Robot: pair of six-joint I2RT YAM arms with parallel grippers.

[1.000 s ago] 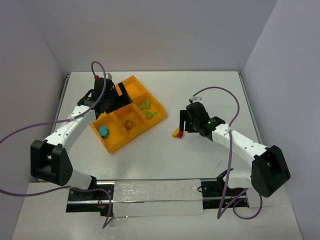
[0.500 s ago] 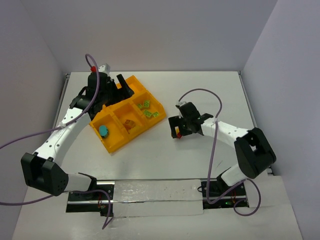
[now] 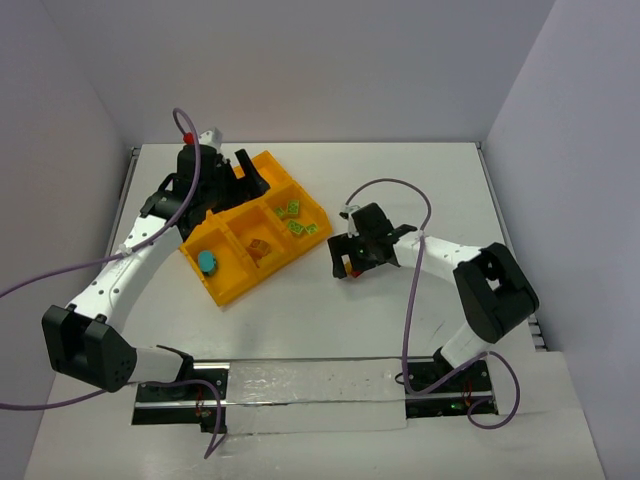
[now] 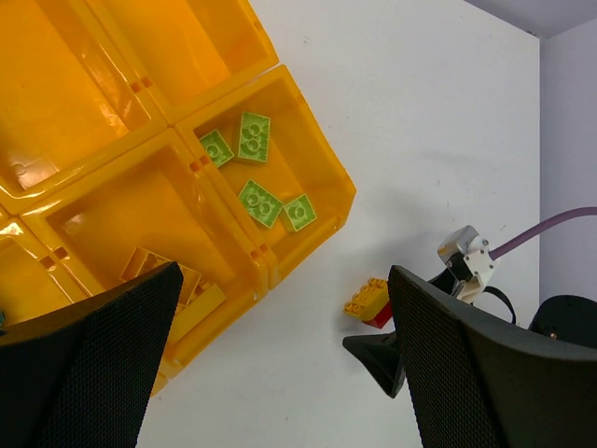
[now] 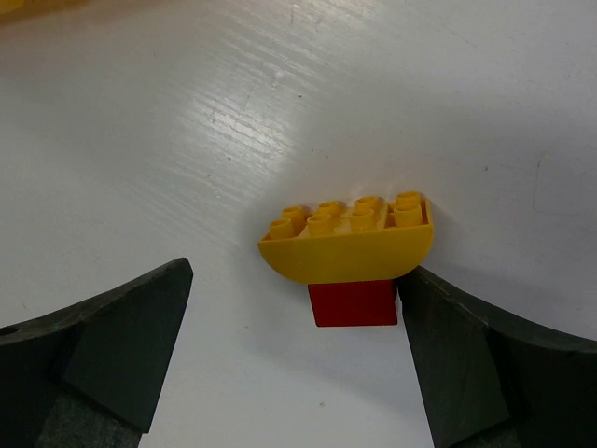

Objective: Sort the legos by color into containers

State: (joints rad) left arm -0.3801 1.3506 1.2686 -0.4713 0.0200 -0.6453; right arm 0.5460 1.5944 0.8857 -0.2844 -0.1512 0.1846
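A clump of a curved yellow brick on a small red brick (image 3: 350, 263) lies on the white table right of the tray; it also shows in the left wrist view (image 4: 370, 301) and the right wrist view (image 5: 350, 245). My right gripper (image 3: 350, 270) (image 5: 294, 280) is open and down at the table, its jaws on either side of the clump, the right finger touching it. The orange-yellow tray (image 3: 262, 279) (image 4: 280, 266) holds several green bricks (image 3: 297, 220) (image 4: 256, 201), a teal brick (image 3: 207, 262) and orange-yellow bricks (image 3: 261, 248) (image 4: 177, 280). My left gripper (image 3: 238, 175) (image 4: 284, 275) is open and empty above the tray's back.
The table's back and side edges meet grey walls. Purple cables (image 3: 400, 185) loop off both arms. The tray's two back compartments (image 4: 168, 47) look empty.
My right gripper has moved left and lowered round the yellow-red clump. My left gripper has risen and shifted back over the tray, then held still.
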